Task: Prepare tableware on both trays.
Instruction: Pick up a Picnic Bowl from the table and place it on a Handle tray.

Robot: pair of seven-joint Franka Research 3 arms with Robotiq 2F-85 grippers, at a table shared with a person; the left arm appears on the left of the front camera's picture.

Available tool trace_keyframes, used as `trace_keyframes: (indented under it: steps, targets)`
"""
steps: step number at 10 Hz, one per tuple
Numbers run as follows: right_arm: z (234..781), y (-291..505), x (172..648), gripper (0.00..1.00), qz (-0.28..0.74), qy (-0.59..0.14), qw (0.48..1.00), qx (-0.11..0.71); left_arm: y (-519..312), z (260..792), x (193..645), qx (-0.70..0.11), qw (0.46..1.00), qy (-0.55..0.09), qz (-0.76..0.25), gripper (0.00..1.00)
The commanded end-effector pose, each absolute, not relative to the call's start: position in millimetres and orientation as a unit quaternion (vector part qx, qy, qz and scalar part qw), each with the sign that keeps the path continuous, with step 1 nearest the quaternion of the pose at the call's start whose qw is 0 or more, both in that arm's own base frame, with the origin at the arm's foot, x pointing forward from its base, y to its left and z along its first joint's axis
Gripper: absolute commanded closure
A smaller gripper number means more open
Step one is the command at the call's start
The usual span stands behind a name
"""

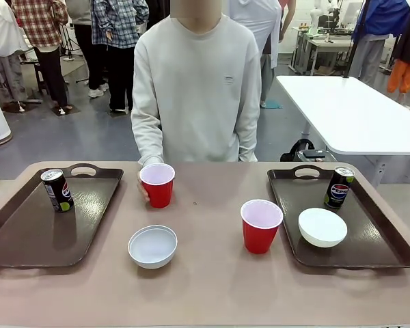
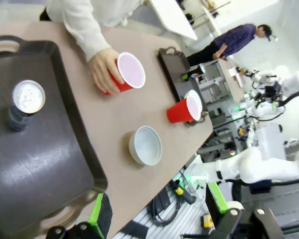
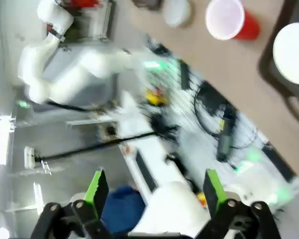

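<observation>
Standing on the left tray (image 1: 27,232), one black can (image 1: 57,190) is well apart from the left gripper (image 2: 157,209), which is spread and empty off that tray's near corner. Right of the tray, a person's hand (image 2: 102,69) clasps a red cup (image 1: 157,184). A bowl (image 1: 152,246) sits nearer the camera, in front of that cup; a second cup (image 1: 261,225) and the other tray (image 1: 376,239) lie farther right. The right gripper (image 3: 154,191) is spread and its view is blurred.

Tan tabletop (image 1: 212,287), white table (image 1: 348,113) beyond on the right, black bag (image 1: 304,152) just beside it
</observation>
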State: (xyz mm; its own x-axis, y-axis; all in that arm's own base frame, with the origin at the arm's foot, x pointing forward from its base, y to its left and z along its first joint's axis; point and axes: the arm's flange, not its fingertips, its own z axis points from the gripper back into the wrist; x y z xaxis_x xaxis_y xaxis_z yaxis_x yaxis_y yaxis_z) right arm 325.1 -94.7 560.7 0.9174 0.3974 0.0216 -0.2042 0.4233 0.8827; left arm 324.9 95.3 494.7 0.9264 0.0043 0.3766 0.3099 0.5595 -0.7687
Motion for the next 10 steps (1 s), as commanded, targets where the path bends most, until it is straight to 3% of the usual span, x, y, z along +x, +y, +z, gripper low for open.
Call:
trace_keyframes:
  steps: [1, 4, 5, 10]
  targets:
    - [545, -108, 333, 0.0, -0.095, 0.015, 0.703, 0.705, 96, 495, 325, -0.466, 0.863, -0.173, -0.089, 0.0]
    - [508, -145, 301, 0.0, -0.176, -0.025, 0.703, 0.688, 96, 495, 325, -0.466, 0.863, -0.173, -0.089, 0.0]
    - [520, -154, 322, 0.0, -0.025, 0.069, 0.774, 0.63, 96, 495, 325, -0.466, 0.863, -0.173, -0.089, 0.0]
    - [520, -154, 322, 0.0, -0.025, 0.069, 0.774, 0.63, 96, 495, 325, -0.466, 0.863, -0.173, -0.089, 0.0]
